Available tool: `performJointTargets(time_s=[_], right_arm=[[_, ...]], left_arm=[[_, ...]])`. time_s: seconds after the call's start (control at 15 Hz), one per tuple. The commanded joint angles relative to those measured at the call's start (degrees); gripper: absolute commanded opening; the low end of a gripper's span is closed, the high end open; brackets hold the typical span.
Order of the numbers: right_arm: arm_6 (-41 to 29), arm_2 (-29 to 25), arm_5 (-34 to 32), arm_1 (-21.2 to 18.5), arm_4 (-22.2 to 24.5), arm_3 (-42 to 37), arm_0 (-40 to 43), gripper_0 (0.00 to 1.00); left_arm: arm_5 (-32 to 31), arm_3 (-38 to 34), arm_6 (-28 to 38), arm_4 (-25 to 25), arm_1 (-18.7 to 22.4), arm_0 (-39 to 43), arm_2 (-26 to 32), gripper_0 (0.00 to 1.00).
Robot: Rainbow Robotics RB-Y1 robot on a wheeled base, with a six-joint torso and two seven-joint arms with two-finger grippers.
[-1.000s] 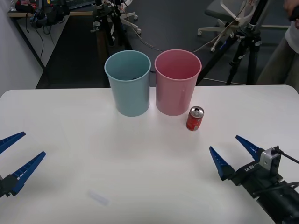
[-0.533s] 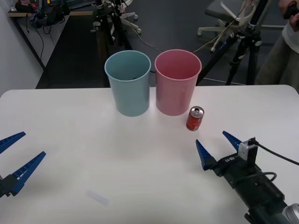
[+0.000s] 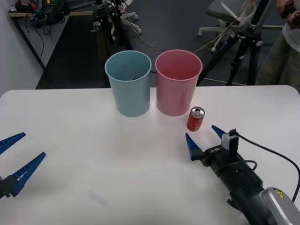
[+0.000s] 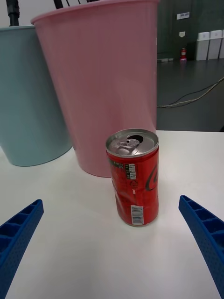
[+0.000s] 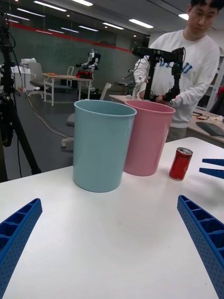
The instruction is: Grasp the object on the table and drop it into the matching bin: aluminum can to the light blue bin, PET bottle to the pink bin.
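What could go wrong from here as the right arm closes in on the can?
1. The can is small and stands free; a finger of the open right end effector could clip it and tip it.
2. It stands close beside the pink bin, so the far finger has little room and may nudge that bin.
3. The blue bin stands close to the pink one, so a drop could miss.

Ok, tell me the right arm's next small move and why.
Probably ease the right pincer forward until its open fingers straddle the aluminum can, then close. The can stands upright on the table just ahead of the fingertips, right of centre between them in the right wrist view and beside the pink bin. The left pincer waits open near the table's left edge.
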Motion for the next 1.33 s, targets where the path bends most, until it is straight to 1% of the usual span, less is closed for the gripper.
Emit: performJointTargets(time_s=[0.07, 0.13, 0.2, 0.4, 0.87, 1.33], right_arm=[[2.1, -0.7, 0.0, 0.2, 0.1, 3.6, -2.8, 1.00], [4.8, -1.4, 0.0, 0.5, 0.1, 4.8, -3.9, 1.00], [5.8, -1.8, 0.1, 0.8, 0.1, 6.1, -5.0, 1.00], [6.5, -2.6, 0.1, 1.2, 0.2, 10.1, -8.4, 1.00], [6.6, -3.7, 2.0, 2.8, 1.5, 17.2, -14.5, 1.00], [6.3, -3.8, 3.0, 3.7, 2.4, 21.1, -18.8, 1.00]], left_arm=[[0.0, 0.0, 0.0, 0.0, 0.0, 0.0, 0.0, 1.00], [0.0, 0.0, 0.0, 0.0, 0.0, 0.0, 0.0, 1.00], [0.0, 0.0, 0.0, 0.0, 0.0, 0.0, 0.0, 1.00], [0.0, 0.0, 0.0, 0.0, 0.0, 0.0, 0.0, 1.00], [0.0, 0.0, 0.0, 0.0, 0.0, 0.0, 0.0, 1.00], [0.0, 0.0, 0.0, 0.0, 0.0, 0.0, 0.0, 1.00]])
